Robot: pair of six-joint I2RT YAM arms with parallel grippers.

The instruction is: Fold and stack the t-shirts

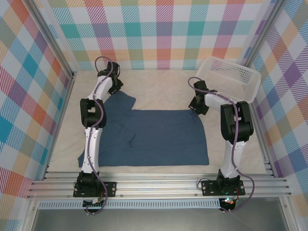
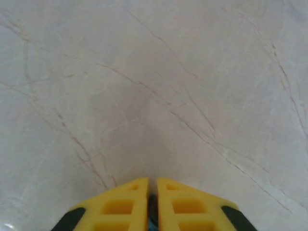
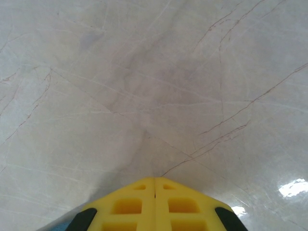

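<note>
Yellow fingers (image 2: 120,207) of the left gripper (image 2: 152,181) sit closest to the lens, drawn almost together. A sliver of blue shows in the narrow slit, so it seems to pinch cloth. Beneath spreads the pale marbled table (image 1: 159,89). On it the dark slate-blue t-shirt (image 1: 159,137) lies flat between the two arms, one sleeve reaching far-left to the left gripper. A white perforated basket (image 1: 233,77) stands in the far right corner, apart from the t-shirt. At the t-shirt's far right corner, the right gripper (image 3: 155,179) has its fingers pressed flush; whether fabric is between them I cannot tell.
</note>
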